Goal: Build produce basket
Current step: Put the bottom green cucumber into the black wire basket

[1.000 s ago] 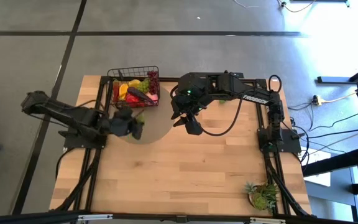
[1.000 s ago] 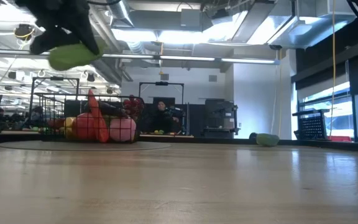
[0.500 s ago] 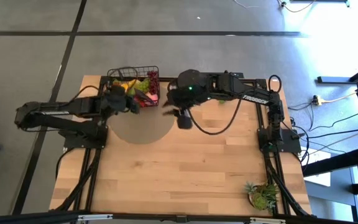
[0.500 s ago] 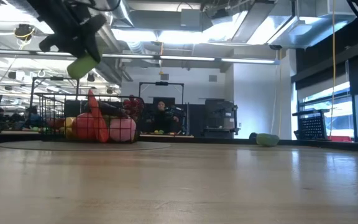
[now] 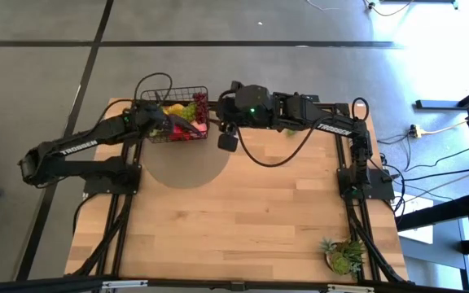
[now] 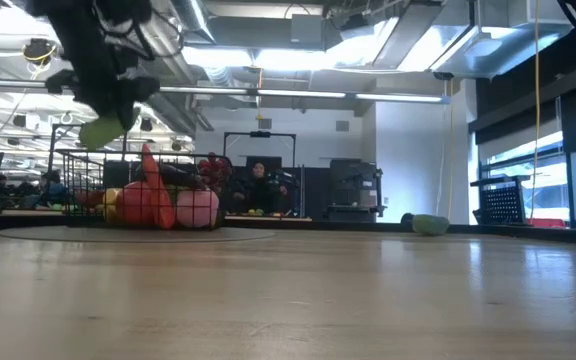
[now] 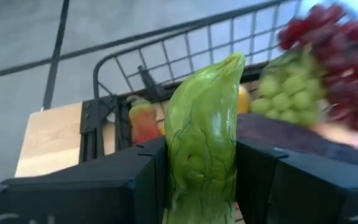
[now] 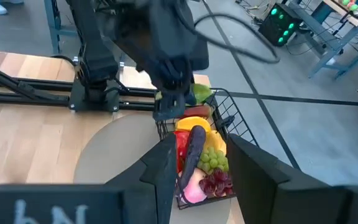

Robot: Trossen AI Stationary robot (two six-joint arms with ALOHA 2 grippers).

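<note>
While the left claw (image 7: 201, 180) is clenching a green vegetable (image 7: 204, 134) over the basket (image 5: 175, 111) at the desk's (image 5: 243, 220) far left | basket nearly full, drop likely remaining | right claw (image 5: 227, 140) is hanging empty, released, beside it.

Black wire basket (image 5: 174, 111) full of produce; green vegetable (image 7: 202, 137) above it.

From my seat I've got a light wooden table (image 5: 243, 220) with a spiky green potted plant (image 5: 343, 255) near its front right corner. There's a grey round mat (image 5: 187, 167) on the wood. Cables (image 5: 430, 183) trail over the grey floor (image 5: 39, 73) to the right. Through the low camera, a person (image 6: 259, 186) sits way back in the room.
</note>
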